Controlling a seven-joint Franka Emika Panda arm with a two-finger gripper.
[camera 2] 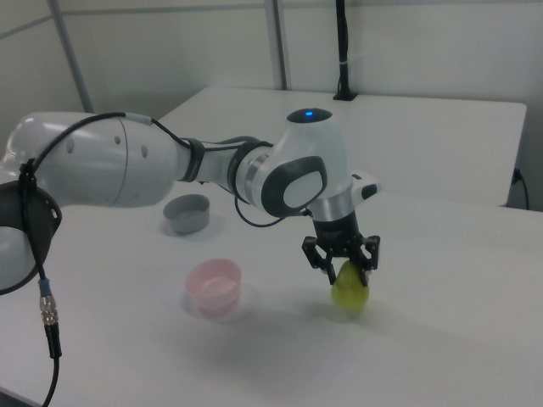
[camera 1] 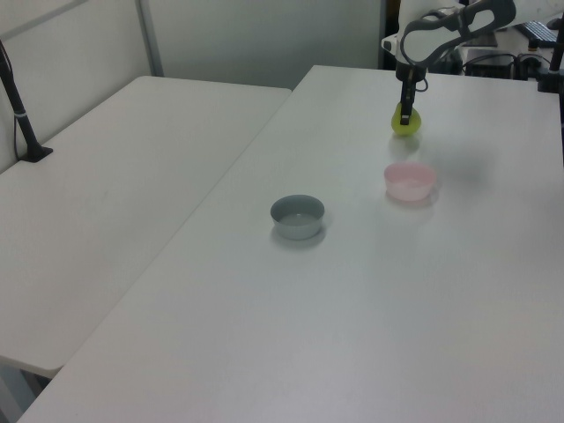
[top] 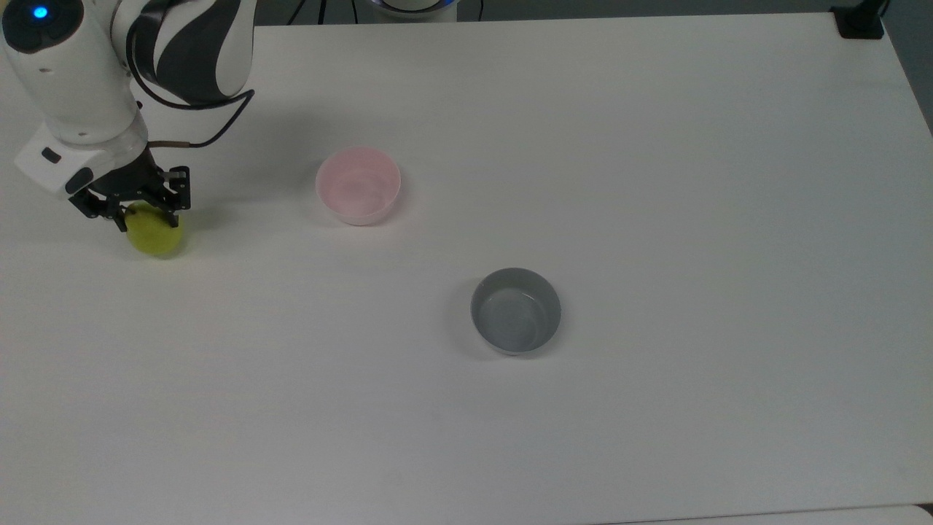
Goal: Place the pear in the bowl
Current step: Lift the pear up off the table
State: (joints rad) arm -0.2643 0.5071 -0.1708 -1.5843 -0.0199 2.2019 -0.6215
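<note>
– Where is the arm?

– It reaches in from the top view's upper left corner, white links bent at the elbow, wrist pointing straight down at the table.

– And the gripper (top: 143,216)?

– Black, hanging vertical below the white wrist flange, its two fingers (camera 2: 322,262) closed against the sides of the pear (camera 2: 349,290), which hangs beneath them.

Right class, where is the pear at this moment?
In the top view, the pear is at the table's far left, held in the gripper, left of the pink bowl.
</note>
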